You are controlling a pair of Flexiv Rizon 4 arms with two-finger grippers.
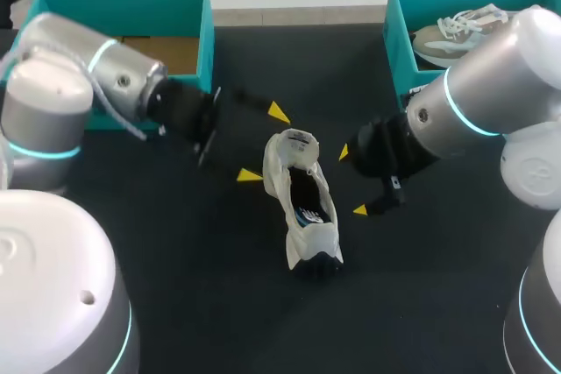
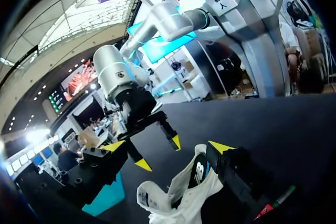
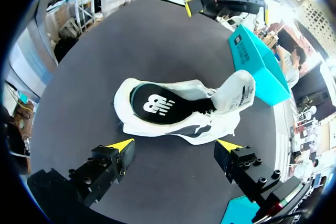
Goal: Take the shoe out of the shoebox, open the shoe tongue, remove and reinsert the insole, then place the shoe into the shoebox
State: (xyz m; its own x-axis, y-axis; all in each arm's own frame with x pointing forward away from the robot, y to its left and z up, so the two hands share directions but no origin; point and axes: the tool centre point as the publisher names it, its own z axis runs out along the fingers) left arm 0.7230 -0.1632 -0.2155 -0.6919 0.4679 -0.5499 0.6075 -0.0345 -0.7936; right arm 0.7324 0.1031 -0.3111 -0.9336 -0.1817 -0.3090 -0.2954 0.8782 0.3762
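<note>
Shoe: white shoe (image 1: pixel 307 208) sits mid-frame in the head view on the dark worktop (image 1: pixel 219 304). It is outside both boxes, its length running roughly top-to-bottom of the frame.
Look: soft, creased white upper w/ the mouth gaping wide. There is a dark patch at the end nearest the frame bottom, and the R wrist view shows a dark streak along the side.
Tongue: tongue (image 1: pixel 296 148) is folded out and standing up at the shoe's end toward the frame top, w/ a printed label on its exposed face.
Insole: insole (image 3: pixel 157 106) is black w/ a white logo and lies inside the shoe, plain to see thru the mouth.
L pincer: L pincer (image 1: pixel 264 144) is just left of the tongue end, spread wide, gripping nothing. One yellow tip is just beside the shoe's side and the other is past the tongue end; contact can't be told. In its own wrist view the tongue sits between the fingers.
R pincer: R pincer (image 1: pixel 351 181) is right of the shoe, spread wide, nothing held, tips apart from the shoe. In its wrist view the shoe lies ahead of the fingers.
Boxes: teal shoebox (image 1: pixel 123 6) at upper left, brown floor showing. A second teal shoebox (image 1: pixel 396 32) at upper right holds a second shoe (image 1: pixel 456 31), beige w/ pale laces.
</note>
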